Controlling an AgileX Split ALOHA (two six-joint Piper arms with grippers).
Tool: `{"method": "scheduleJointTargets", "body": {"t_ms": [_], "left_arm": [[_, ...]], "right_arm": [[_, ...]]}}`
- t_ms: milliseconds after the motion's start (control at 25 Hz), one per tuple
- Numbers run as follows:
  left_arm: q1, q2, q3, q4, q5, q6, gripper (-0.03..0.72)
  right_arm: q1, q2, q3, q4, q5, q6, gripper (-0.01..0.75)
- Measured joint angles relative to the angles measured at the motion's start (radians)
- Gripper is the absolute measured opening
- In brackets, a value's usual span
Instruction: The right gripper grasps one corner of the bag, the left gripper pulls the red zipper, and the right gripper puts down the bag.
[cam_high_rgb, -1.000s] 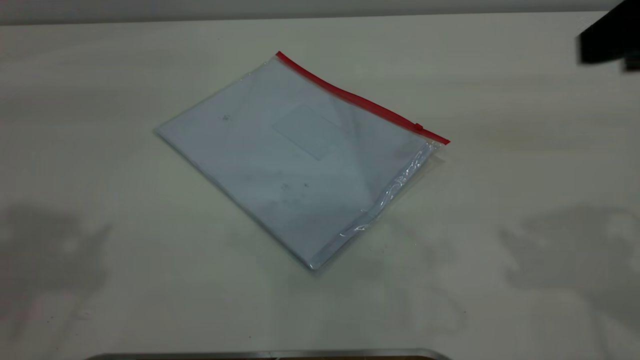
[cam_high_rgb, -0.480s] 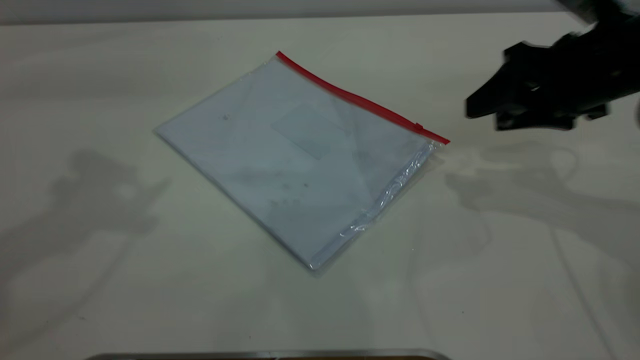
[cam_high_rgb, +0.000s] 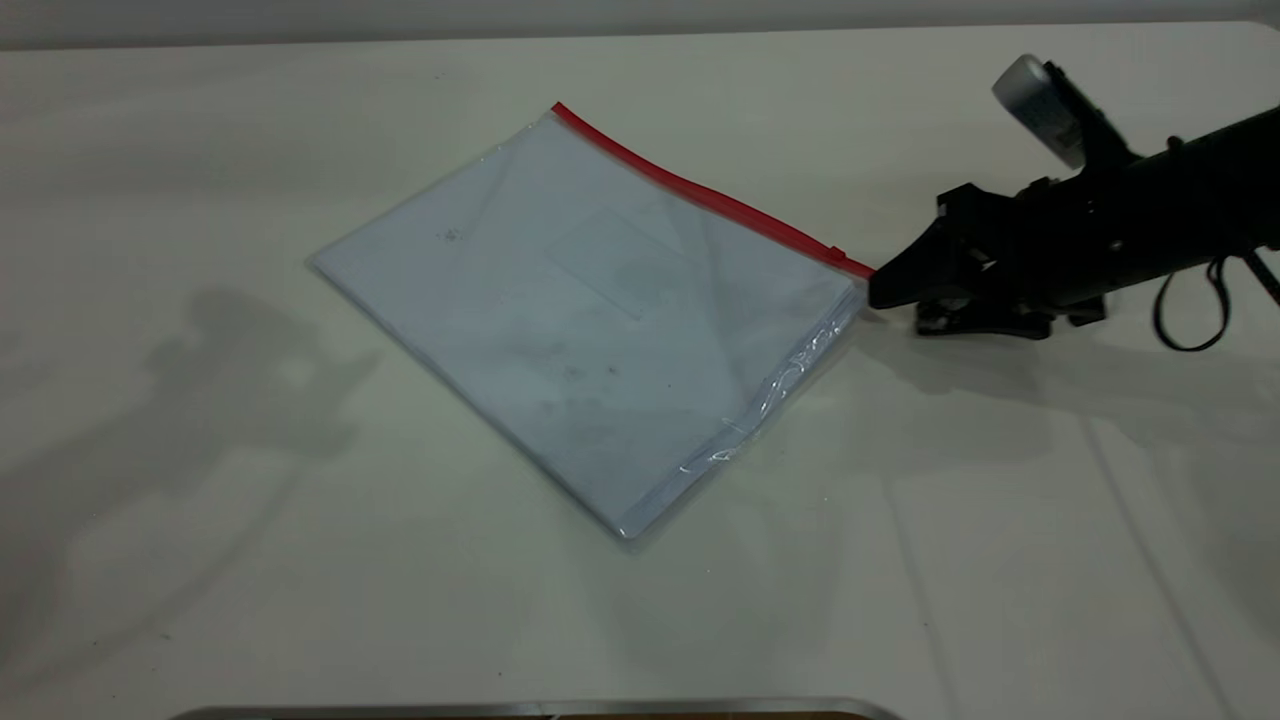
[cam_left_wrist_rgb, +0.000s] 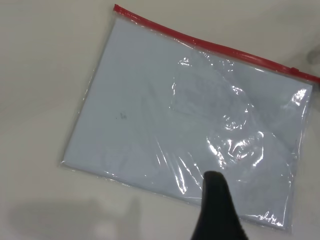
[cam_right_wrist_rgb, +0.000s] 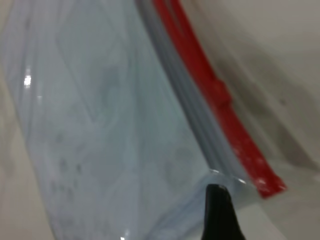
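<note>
The bag (cam_high_rgb: 600, 320) lies flat on the table, pale sheets inside. The red zipper (cam_high_rgb: 700, 195) runs along its far edge, with the slider tab (cam_high_rgb: 838, 253) near the right end. My right gripper (cam_high_rgb: 875, 290), cable trailing, is low at the table with its tip at the corner of the bag (cam_high_rgb: 860, 290); it shows as one closed wedge (cam_right_wrist_rgb: 216, 191) at the clear corner (cam_right_wrist_rgb: 235, 181) beside the zipper's end (cam_right_wrist_rgb: 265, 182). My left gripper (cam_left_wrist_rgb: 215, 179) is outside the exterior view; it hovers as one closed wedge above the bag's (cam_left_wrist_rgb: 190, 115) edge opposite the zipper (cam_left_wrist_rgb: 210, 45).
The pale table (cam_high_rgb: 1000, 520) surrounds the bag. A metal edge (cam_high_rgb: 540, 708) runs along the near side. The right arm (cam_high_rgb: 1150, 220) reaches in from the right with a grey camera on top.
My right gripper has come in from the upper right, dropped toward the table and moved left until its tip reached the bag's right corner. The bag has not moved.
</note>
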Motion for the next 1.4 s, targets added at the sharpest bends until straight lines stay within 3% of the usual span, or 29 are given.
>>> {"method": "scheduleJointTargets", "body": {"t_ms": [440, 600, 760, 920, 1040, 1200, 1400], "left_arm": [[0.000, 0.000, 0.000, -0.004, 0.000, -0.021, 0.567], [0.000, 0.000, -0.001, -0.005, 0.000, -0.025, 0.567], [0.000, 0.000, -0.001, -0.008, -0.001, -0.025, 0.567], [0.000, 0.000, -0.001, -0.010, -0.001, -0.025, 0.567], [0.000, 0.000, -0.001, -0.010, -0.001, -0.025, 0.567], [0.000, 0.000, -0.001, -0.010, -0.005, -0.025, 0.567], [0.000, 0.000, -0.001, -0.011, -0.020, -0.025, 0.567]], "right_arm": [[0.054, 0.085, -0.117, 0.001, 0.061, 0.041, 0.521], [0.059, 0.093, -0.129, 0.004, 0.068, 0.049, 0.479], [0.060, 0.093, -0.129, 0.003, 0.091, 0.049, 0.323], [0.060, 0.093, -0.129, 0.003, 0.159, 0.049, 0.058], [0.060, 0.093, -0.130, -0.030, 0.259, 0.049, 0.034], [0.060, 0.060, -0.131, -0.271, 0.328, 0.111, 0.034], [0.035, -0.048, -0.204, -0.818, 0.263, 0.358, 0.034]]}}
